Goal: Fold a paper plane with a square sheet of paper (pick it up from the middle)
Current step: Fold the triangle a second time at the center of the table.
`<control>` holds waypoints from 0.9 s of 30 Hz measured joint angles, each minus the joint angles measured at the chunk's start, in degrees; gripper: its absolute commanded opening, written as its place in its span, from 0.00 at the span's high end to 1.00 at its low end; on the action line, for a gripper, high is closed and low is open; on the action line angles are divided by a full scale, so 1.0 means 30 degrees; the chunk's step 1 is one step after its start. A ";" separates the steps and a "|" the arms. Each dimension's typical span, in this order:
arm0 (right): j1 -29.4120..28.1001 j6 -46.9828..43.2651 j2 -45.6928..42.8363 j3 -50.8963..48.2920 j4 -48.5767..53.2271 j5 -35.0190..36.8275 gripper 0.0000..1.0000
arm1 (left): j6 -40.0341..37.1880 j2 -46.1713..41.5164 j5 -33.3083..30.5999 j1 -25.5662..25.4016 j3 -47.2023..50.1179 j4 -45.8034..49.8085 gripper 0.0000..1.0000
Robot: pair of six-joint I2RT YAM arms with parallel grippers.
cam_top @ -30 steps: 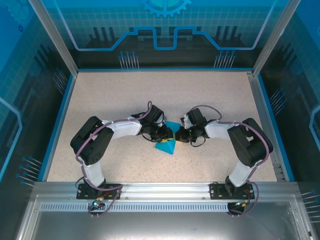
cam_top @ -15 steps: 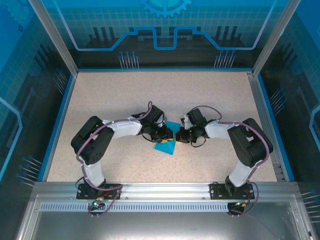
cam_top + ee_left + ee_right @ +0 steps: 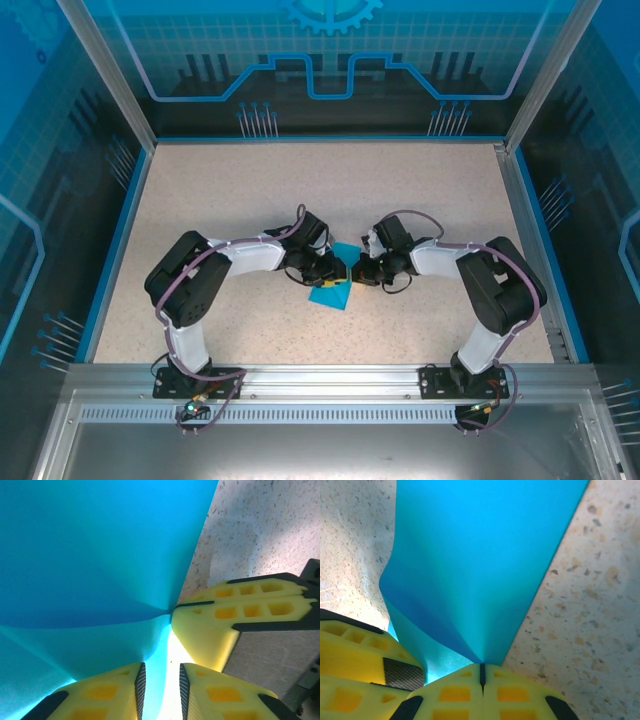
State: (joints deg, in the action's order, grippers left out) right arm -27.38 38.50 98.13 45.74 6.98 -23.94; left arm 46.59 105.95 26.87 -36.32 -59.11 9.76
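Paper (image 3: 331, 293) sits mid-frame in the top view, pinched in the closed right gripper (image 3: 481, 674), its edge between the slightly parted jaws of the left gripper (image 3: 160, 685), so pulling apart may tear it or slip it free.

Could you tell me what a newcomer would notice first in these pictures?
The bright teal-blue square sheet of paper at the middle of the speckled table, puckered up where the two arms meet. The right gripper is shut on its edge, and the left gripper straddles it close by, jaws slightly parted.
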 measured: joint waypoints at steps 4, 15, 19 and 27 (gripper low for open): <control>0.0000 -0.0058 0.0102 0.0124 0.0029 0.0058 0.99 | 0.0000 0.0066 0.0000 0.0000 0.0000 0.0000 0.72; 0.0000 -0.0073 0.0408 0.0262 0.0029 0.0146 0.99 | 0.0000 0.0197 0.0000 0.0000 0.0000 0.0000 0.72; 0.0000 -0.0073 0.0408 0.0262 0.0029 0.0146 0.99 | 0.0000 0.0452 0.0000 0.0000 0.0000 0.0000 0.72; 0.0000 -0.0073 0.0401 0.0262 0.0058 0.0189 0.99 | 0.0000 0.0619 0.0000 0.0022 0.0000 -0.0007 0.72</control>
State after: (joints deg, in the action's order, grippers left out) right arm -27.38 38.28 99.33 46.52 7.16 -23.38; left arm 46.59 107.81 26.87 -36.25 -59.11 9.74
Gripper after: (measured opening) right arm 0.042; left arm 0.279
